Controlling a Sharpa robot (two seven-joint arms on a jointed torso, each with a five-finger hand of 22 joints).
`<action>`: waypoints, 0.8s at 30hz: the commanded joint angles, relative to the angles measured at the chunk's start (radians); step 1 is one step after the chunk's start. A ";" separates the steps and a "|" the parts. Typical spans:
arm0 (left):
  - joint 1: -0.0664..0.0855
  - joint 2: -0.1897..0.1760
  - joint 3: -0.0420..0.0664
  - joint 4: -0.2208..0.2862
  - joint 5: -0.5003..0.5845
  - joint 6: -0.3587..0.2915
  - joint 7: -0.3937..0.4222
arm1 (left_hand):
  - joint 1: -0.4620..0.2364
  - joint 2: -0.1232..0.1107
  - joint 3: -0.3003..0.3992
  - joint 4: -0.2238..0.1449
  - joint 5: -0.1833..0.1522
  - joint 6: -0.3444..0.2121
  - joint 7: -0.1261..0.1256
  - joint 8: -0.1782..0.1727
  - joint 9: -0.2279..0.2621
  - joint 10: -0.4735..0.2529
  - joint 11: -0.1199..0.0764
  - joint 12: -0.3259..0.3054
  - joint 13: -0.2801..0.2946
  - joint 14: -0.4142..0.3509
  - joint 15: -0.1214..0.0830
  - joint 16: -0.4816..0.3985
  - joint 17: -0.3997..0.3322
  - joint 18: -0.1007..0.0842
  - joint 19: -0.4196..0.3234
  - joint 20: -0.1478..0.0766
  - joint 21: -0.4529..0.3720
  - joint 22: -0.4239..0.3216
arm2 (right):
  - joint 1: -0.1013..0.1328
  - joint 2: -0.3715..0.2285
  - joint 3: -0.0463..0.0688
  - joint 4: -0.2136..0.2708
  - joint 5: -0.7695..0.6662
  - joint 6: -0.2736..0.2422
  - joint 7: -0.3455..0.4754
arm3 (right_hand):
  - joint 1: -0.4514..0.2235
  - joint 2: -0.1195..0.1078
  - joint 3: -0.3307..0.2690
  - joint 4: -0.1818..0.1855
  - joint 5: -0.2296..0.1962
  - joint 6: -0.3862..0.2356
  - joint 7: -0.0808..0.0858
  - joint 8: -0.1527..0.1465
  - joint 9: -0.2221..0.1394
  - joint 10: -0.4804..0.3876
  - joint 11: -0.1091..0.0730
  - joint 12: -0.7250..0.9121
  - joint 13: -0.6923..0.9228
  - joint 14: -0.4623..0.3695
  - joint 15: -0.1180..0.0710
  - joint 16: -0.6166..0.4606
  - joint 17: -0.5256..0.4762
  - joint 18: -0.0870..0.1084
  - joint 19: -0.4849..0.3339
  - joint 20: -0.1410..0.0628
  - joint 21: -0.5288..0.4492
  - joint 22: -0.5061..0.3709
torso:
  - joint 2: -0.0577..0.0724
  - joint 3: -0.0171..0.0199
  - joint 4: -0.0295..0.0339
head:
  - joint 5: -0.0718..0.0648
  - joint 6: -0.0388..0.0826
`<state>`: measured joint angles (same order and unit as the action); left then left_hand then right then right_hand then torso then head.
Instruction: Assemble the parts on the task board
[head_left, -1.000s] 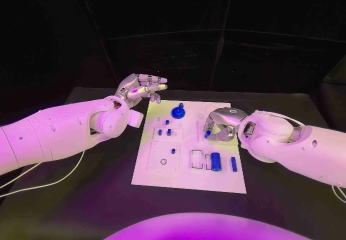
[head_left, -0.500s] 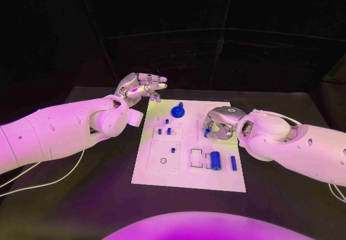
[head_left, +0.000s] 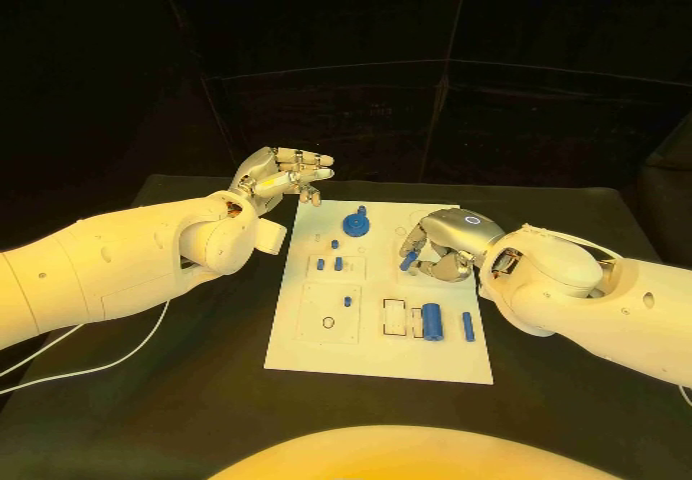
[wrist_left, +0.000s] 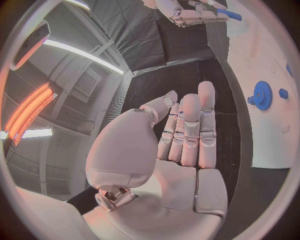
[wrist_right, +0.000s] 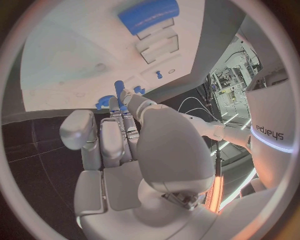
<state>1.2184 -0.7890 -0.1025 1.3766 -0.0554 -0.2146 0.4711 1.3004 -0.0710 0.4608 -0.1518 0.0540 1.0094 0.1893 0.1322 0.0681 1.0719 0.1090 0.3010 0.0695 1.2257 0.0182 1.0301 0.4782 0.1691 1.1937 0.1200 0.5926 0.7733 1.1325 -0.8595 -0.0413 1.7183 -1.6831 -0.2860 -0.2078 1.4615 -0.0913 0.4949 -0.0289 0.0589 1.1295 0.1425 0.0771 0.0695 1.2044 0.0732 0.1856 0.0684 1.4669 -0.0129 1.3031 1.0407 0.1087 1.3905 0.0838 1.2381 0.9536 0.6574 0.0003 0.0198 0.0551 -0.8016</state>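
Two robot hands are working over the white task board, which is lying in the middle of the black tabletop. You are seeing the right robot hand hovering over the board's right edge, its fingers curled in and pinching a small blue peg between thumb and fingertip; in the right wrist view the same blue peg is sticking out beyond the fingertips, pointing toward the board. The left robot hand is hanging above the tabletop just beyond the board's far left corner, holding nothing, with its fingers extended side by side and the thumb set apart from them; the left wrist view is showing that robot hand with an empty palm. On the board you are finding a blue gear standing near the far edge, also visible from the left wrist. Several short blue pins are standing nearer the board's middle on its left half, and one more pin is sitting closer to you. A large blue cylinder is lying beside a rectangular recess, with a slimmer blue rod lying just to its right, apart from it.
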 joint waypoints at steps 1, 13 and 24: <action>0.001 0.001 0.001 -0.003 0.003 0.005 0.007 | -0.003 0.000 -0.005 -0.001 0.002 -0.006 -0.002 0.004 0.000 -0.010 0.000 0.007 0.000 -0.003 0.001 -0.006 -0.001 0.014 0.001 -0.004 -0.003 -0.001 | 0.002 0.001 0.001 0.036 0.020 -0.088 0.035 | -0.007 -0.003 0.004 -0.001 0.003 -0.001 0.003 -0.003 -0.001 0.015 -0.006 -0.005 0.000 0.021 -0.007 0.005 -0.001 0.001 0.004 -0.001 0.007 0.001 | 0.001 0.0004 0.0008 | 0.002 0.001; 0.001 0.005 0.001 -0.004 0.003 0.005 0.008 | -0.003 0.000 -0.005 -0.001 0.002 -0.006 -0.002 0.004 0.000 -0.010 0.000 0.007 0.000 -0.003 0.001 -0.006 -0.001 0.014 0.001 -0.004 -0.003 -0.001 | 0.000 0.107 0.000 0.041 0.046 -0.056 0.090 | -0.020 -0.011 0.017 -0.005 0.008 -0.005 0.005 -0.008 -0.002 0.014 -0.004 -0.014 0.000 0.020 -0.005 0.005 -0.002 0.001 0.002 0.000 0.008 0.001 | 0.003 -0.0015 0.0012 | 0.015 -0.004; 0.001 0.013 0.001 -0.001 0.003 0.006 0.008 | -0.003 0.000 -0.005 -0.001 0.002 -0.006 -0.002 0.004 0.000 -0.010 0.000 0.007 0.000 -0.003 0.001 -0.006 -0.001 0.014 0.001 -0.004 -0.003 -0.001 | -0.040 0.224 -0.005 -0.017 0.032 0.020 0.117 | -0.028 -0.013 0.023 -0.005 0.014 -0.008 0.007 -0.010 -0.002 0.012 -0.002 -0.020 -0.001 0.019 -0.004 0.005 -0.004 0.001 0.001 0.002 0.008 0.001 | 0.003 -0.0011 -0.0001 | 0.024 -0.011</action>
<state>1.2184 -0.7770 -0.1025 1.3738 -0.0553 -0.2149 0.4716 1.3004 -0.0710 0.4608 -0.1517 0.0540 1.0094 0.1892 0.1321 0.0681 1.0719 0.1090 0.3010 0.0695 1.2257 0.0182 1.0301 0.4783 0.1691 1.1937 0.1200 0.5926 0.7736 1.0940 -0.6393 -0.0461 1.7059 -1.6445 -0.3066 -0.1159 1.4431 -0.1090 0.5109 -0.0338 0.0703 1.1268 0.1452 0.0719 0.0683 1.2150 0.0697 0.1702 0.0679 1.4669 -0.0129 1.3031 1.0378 0.1087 1.3904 0.0839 1.2440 0.9551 0.6603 -0.0016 0.0219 0.0764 -0.8109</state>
